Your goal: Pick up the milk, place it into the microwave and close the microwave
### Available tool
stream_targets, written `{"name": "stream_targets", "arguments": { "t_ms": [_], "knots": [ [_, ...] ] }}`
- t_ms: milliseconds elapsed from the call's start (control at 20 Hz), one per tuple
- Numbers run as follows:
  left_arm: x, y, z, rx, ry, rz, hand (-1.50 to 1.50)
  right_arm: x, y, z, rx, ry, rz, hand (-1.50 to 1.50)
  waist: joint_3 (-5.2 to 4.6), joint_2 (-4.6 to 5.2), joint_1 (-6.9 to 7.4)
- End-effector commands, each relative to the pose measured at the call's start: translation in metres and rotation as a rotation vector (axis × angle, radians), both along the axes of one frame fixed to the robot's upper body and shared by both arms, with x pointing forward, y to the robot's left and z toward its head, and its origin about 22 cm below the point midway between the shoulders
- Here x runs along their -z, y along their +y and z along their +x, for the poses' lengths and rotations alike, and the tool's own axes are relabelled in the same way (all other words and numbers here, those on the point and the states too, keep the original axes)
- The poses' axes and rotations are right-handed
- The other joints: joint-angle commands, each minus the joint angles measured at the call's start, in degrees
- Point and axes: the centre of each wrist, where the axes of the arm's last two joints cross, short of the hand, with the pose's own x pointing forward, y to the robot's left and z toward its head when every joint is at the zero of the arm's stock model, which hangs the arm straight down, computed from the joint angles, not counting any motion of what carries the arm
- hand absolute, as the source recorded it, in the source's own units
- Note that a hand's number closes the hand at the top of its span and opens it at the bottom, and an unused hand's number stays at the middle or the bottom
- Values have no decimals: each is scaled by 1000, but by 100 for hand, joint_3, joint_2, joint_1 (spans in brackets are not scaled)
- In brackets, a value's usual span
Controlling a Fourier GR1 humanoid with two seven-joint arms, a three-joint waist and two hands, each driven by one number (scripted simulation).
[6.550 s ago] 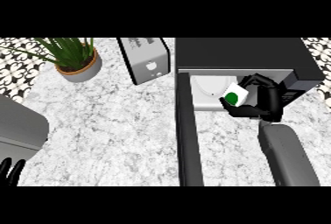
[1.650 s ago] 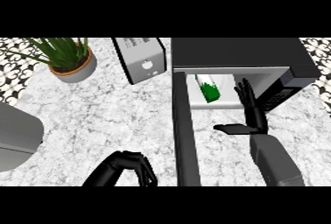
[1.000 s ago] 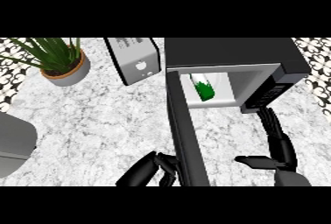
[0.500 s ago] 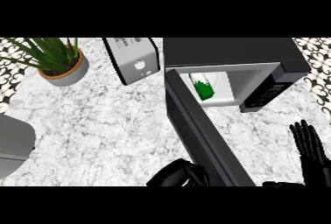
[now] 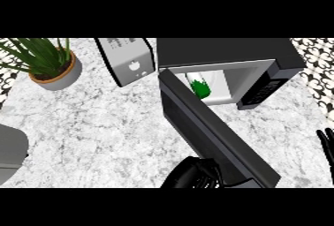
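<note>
At the lower edge of the head view, the left hand shows as a dark mass with its fingers curled, set against the outer face of the microwave door near that door's free end; whether the fingers grip anything cannot be told, and nothing shows inside them; at the right edge, only the straight fingertips of the right hand come into sight, spread and holding nothing, well apart from the door; the one door stands part-way swung, running diagonally from its hinge at the cavity's left side down toward the lower right; beyond it, the single microwave sits on the marbled counter, its control panel at the right bearing marks too small to read; the one milk, a white carton with a green patch, lies inside the cavity toward its left; farther left stand one toaster, its markings unreadable, and one potted plant.
</note>
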Motion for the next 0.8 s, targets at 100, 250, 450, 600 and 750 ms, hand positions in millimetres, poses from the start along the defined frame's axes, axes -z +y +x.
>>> {"name": "stream_targets", "arguments": {
  "t_ms": [100, 250, 450, 600, 750],
  "knots": [
    [-14, -17, 6, -82, -34, -89, 150, -24, -13, -1, -86, -20, 8, -150, -2, 47, -153],
    [-20, -21, 12, -112, -66, -123, 150, -31, 4, 5, -180, -40, 18, -150, -8, 61, -229],
    [-33, -22, 37, -140, -91, -146, 150, -51, 1, 7, -277, -50, -21, -150, -23, 119, -528],
    [-43, -26, 49, -177, -96, -162, 150, -58, 7, 10, -315, -66, -2, -150, -16, 133, -581],
    [-46, -24, 62, -252, -79, -163, 150, -64, 4, 9, -329, -72, -7, -150, -13, 168, -758]
  ]
}}
